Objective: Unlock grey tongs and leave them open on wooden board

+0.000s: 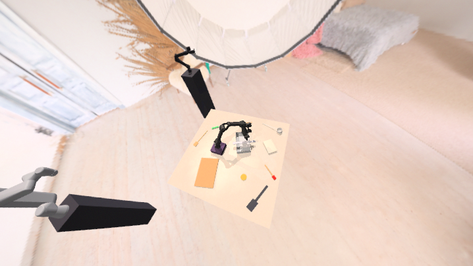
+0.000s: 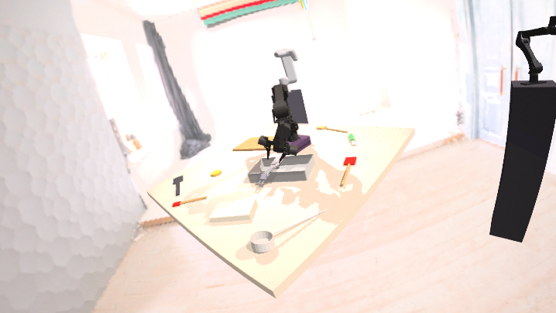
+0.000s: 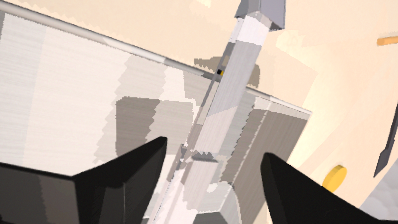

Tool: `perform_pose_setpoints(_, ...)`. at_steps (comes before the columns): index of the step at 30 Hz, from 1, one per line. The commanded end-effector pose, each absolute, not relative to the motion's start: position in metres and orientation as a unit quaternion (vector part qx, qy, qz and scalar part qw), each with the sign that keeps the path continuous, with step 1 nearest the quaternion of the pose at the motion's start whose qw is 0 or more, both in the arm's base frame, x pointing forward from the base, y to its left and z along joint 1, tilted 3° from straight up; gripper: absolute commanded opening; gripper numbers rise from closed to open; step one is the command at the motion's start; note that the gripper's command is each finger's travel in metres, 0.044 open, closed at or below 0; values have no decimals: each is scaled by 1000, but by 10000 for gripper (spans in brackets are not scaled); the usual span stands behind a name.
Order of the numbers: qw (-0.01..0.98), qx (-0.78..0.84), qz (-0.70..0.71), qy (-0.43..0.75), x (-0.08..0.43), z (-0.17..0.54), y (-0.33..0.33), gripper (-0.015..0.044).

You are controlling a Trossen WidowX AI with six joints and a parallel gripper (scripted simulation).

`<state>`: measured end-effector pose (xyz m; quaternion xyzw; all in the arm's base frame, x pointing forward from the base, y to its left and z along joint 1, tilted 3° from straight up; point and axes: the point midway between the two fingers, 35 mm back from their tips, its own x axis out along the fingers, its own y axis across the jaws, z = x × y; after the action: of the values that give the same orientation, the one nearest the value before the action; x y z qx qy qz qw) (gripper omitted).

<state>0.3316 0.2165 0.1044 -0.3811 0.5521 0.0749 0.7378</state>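
Observation:
The grey tongs (image 1: 250, 141) (image 2: 267, 172) (image 3: 229, 85) lie across the roasting tin (image 1: 244, 151) (image 2: 303, 173) (image 3: 75, 110), with one end reaching past its rim. Their arms look closed together. My gripper (image 2: 273, 159) (image 3: 215, 152) is open, pointing down over the tin. In the wrist view its two fingertips stand on either side of the tongs, with gaps on both sides. How far the fingertips are above the tongs is hard to tell. The wooden board (image 1: 206, 172) (image 2: 248, 144) lies flat, away from the tin, with nothing on it.
A pale block (image 1: 269, 146) (image 2: 231, 211) and a grey pan (image 1: 279, 130) (image 2: 262, 242) lie beyond the tin. A yellow disc (image 1: 244, 177) (image 2: 216, 173) (image 3: 335, 178), a dark spatula (image 1: 252, 205), a red-tipped tool (image 1: 273, 177) and a red-headed spatula (image 2: 349, 161) lie around it.

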Motion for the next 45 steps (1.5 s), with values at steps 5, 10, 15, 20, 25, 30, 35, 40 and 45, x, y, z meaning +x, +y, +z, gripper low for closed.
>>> perform_pose_setpoints(5, 738, -381, 72, 552, 337, 94, 213, 260)
perform_pose_setpoints(10, 738, -381, 72, 552, 341, 87, 211, 260)
perform_pose_setpoints(15, 738, -381, 72, 552, 344, 80, 209, 260)
perform_pose_setpoints(20, 738, -381, 72, 552, 347, 73, 206, 260)
perform_pose_setpoints(25, 738, -381, 71, 552, 350, 66, 204, 260)
perform_pose_setpoints(30, 738, -381, 71, 552, 353, 59, 201, 260)
perform_pose_setpoints(35, 738, -382, 71, 552, 356, 52, 198, 260)
perform_pose_setpoints(40, 738, -382, 71, 551, 359, 45, 195, 260)
perform_pose_setpoints(45, 738, -382, 71, 551, 361, 38, 192, 260)
